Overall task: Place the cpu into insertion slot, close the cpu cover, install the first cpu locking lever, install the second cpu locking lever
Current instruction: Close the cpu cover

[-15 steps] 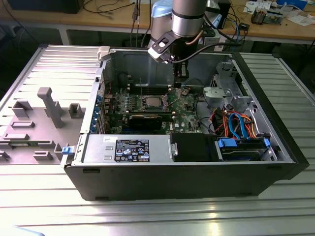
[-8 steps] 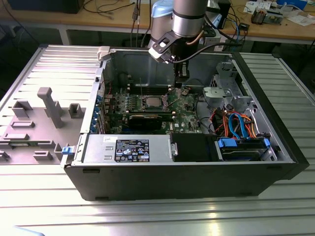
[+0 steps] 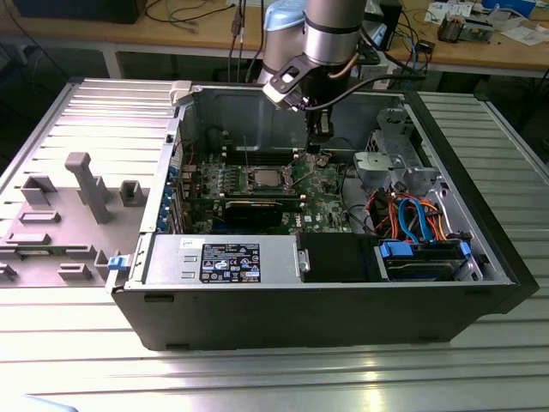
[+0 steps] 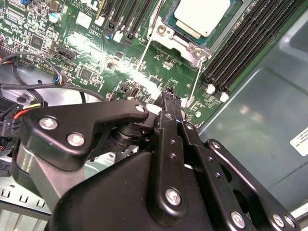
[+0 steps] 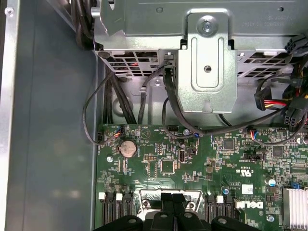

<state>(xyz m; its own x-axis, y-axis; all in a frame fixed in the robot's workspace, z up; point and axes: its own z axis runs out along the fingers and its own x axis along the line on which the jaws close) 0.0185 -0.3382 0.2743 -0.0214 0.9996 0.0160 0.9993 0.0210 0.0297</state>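
one gripper (image 3: 319, 137) hangs inside the open computer case (image 3: 343, 313), low over the green motherboard (image 3: 326, 196). in both wrist views you see its black fingers (image 4: 169, 134) pressed together, with nothing visible between them. the cpu (image 4: 201, 15) sits in the insertion slot (image 4: 163, 29), silver top up, with dark memory slots (image 4: 250, 43) beside it. your gripper is just to the exterior view's right of that slot, near it but not touching it. two thin wire levers (image 4: 148, 45) stick out from the socket's end. you cannot tell from these views whether the cpu cover lies flat over the chip.
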